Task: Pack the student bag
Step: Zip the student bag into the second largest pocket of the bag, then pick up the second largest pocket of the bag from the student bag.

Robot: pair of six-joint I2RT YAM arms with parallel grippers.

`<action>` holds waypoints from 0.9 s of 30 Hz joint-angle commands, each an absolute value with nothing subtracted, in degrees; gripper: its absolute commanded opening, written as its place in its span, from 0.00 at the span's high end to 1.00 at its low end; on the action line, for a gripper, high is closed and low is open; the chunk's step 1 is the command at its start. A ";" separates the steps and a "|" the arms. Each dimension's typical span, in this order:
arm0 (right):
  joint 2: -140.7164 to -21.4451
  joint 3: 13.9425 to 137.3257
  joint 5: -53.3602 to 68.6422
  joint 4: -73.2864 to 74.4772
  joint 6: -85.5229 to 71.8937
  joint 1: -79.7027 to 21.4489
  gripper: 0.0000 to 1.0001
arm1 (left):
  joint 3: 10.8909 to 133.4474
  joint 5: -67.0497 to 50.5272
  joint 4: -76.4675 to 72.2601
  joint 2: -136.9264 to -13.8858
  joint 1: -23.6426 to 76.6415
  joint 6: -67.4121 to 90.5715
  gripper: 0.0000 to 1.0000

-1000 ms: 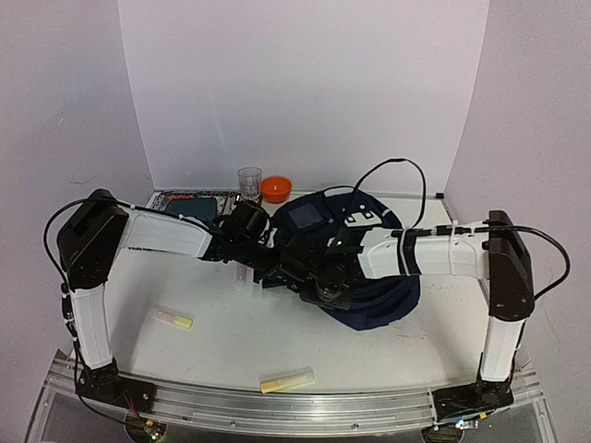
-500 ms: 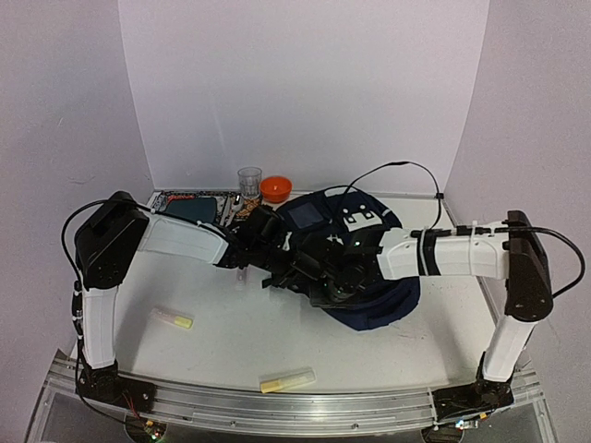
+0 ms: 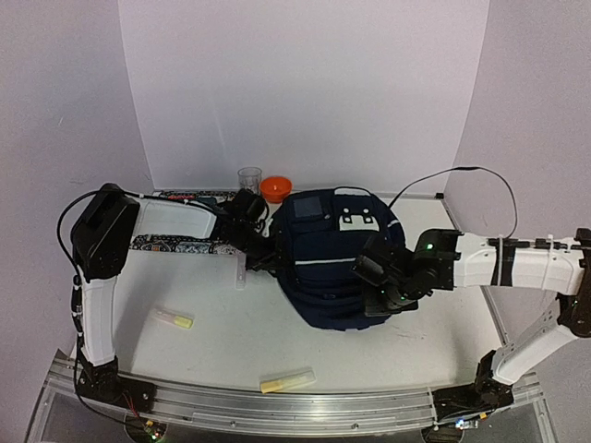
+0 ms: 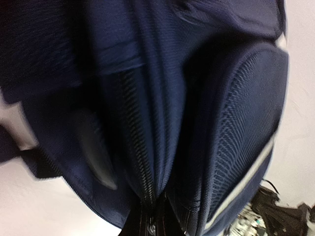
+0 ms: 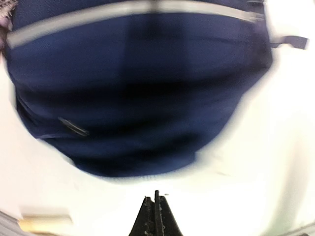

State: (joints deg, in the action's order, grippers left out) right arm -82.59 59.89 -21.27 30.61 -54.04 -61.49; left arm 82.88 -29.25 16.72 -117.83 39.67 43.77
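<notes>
The student bag (image 3: pixel 332 263) sits mid-surface (image 3: pixel 212 341), left fingers (image 4: pixel 147 228) clamped on its side zipper seam (image 4: pixel 142 162), probably to steady or tug it, while the right fingers (image 5: pixel 149 219) are pressed together empty, just off the bag.

Student bag (image 3: pixel 328 268) was navy woven cloth, matt, and showed a coarse ribbed weave in the left wrist view. Its zip (image 4: pixel 142 162) had fine dark teeth, and its stripe (image 3: pixel 323 261) was pale with a slight sheen. Table (image 3: pixel 222 341) was white, smooth, matt. Bowl (image 3: pixel 275 189) at upper centre looked like glossy orange plastic. Cup (image 3: pixel 249 178) was clear, glass or plastic unclear. Arm shells (image 3: pixel 171 226) were glossy white plastic. Front rail (image 3: pixel 295 408) was dull metal.
</notes>
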 commanded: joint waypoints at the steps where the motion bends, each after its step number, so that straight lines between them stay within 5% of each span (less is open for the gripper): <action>1: -81.09 59.81 -16.23 31.06 -48.64 -61.57 1.00 | 95.78 -17.59 28.72 -121.85 34.11 28.70 0.98; 6: -86.12 64.33 -12.31 24.56 -45.57 -61.64 1.00 | 103.04 -18.83 31.67 -123.13 34.10 28.13 0.91; 13: -93.38 71.43 -12.44 17.51 -42.75 -61.56 1.00 | 92.26 -17.64 31.36 -114.91 34.19 33.58 0.57; 17: -98.53 77.93 -12.12 16.96 -43.11 -61.56 0.82 | 83.96 -19.40 26.88 -109.21 34.32 38.81 0.49; 27: -107.45 86.83 -15.37 16.11 -45.36 -60.89 0.60 | 81.39 -25.39 18.58 -112.86 36.45 44.84 0.45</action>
State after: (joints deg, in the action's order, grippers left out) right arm -104.55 82.76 -13.35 15.10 -44.37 -61.27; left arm 79.86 -23.50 23.07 -110.68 35.90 42.43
